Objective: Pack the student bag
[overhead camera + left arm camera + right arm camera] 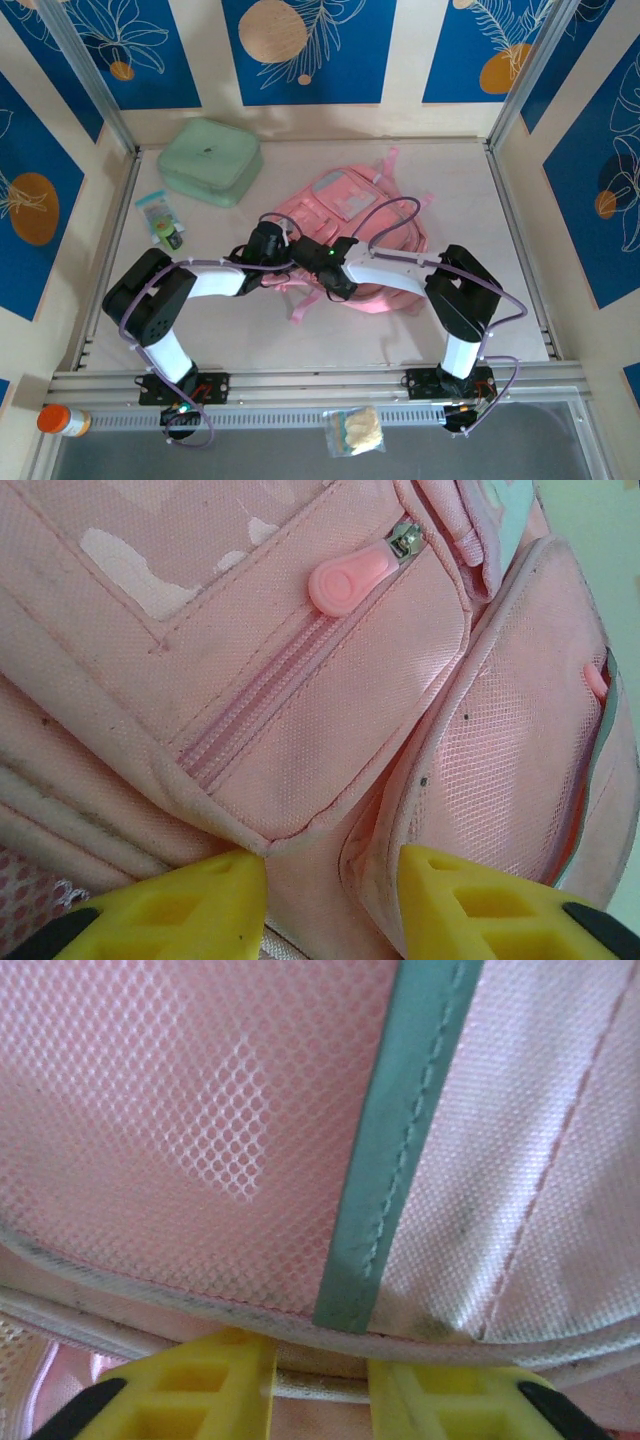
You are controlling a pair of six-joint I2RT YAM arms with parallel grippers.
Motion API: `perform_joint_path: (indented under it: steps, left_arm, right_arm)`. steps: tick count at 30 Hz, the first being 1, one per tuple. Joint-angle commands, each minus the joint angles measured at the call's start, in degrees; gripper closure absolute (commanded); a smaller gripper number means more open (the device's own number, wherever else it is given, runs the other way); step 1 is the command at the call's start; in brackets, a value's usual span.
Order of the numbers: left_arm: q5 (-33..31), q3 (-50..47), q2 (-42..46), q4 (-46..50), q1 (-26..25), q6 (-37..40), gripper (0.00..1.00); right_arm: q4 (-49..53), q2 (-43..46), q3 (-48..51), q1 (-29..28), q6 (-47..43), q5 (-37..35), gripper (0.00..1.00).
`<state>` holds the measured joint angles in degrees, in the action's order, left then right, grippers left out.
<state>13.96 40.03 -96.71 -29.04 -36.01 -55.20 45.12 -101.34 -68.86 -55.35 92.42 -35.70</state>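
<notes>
Bag (pixel 340 190) just ahead of both jaws, long axis running away rightward; left jaws apart astride pocket corner (pixel 262 848), right jaws narrowed over piping (pixel 320 1385), either grip unclear.

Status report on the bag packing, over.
Left claw open at bag's front pocket. Right claw straddles bag's piped edge, grip unclear. Bag lies flat mid-table. Green case off to the left.

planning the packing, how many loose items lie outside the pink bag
5: mint-green case far left, small packet and green jar near it, orange-capped bottle and clear pouch at the near edge. The bag may hide more.
</notes>
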Motion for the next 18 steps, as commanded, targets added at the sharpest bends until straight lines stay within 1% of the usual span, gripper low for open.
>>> perform_joint_path:
  steps: [1, 5, 7, 10, 12, 15, 18]
  left_arm:
    - [-3.2, -1.4, -0.3, 7.3, 0.9, 1.9, 0.58]
    - [-2.8, -0.3, -0.1, 8.8, 0.9, 2.9, 0.57]
    - [-2.1, -0.1, -0.4, 8.4, 0.9, 2.6, 0.56]
    - [-1.8, 0.0, -0.5, 8.1, 0.9, 2.4, 0.55]
    - [-1.6, 0.5, -0.5, 8.7, 0.9, 2.7, 0.54]
    - [-1.7, 0.7, 0.1, 9.3, 0.9, 2.9, 0.53]
    - [-1.4, 0.5, 0.7, 9.4, 0.8, 2.6, 0.53]
  right_arm:
    - [5.9, 2.3, 1.9, -0.5, -1.0, -2.3, 0.72]
    - [5.3, 6.1, 6.8, 0.4, -3.9, -0.6, 0.77]
    - [4.2, 7.4, 7.3, 0.4, -6.6, -0.7, 0.78]
    - [4.9, 7.2, 5.2, 0.1, -9.2, -0.2, 0.75]
    - [4.9, 6.2, 3.6, -0.4, -10.8, -1.4, 0.71]
    - [1.8, 4.8, 3.4, 0.6, -14.7, -0.7, 0.68]
    - [-0.3, 4.0, 2.8, 0.8, -18.9, -1.9, 0.65]
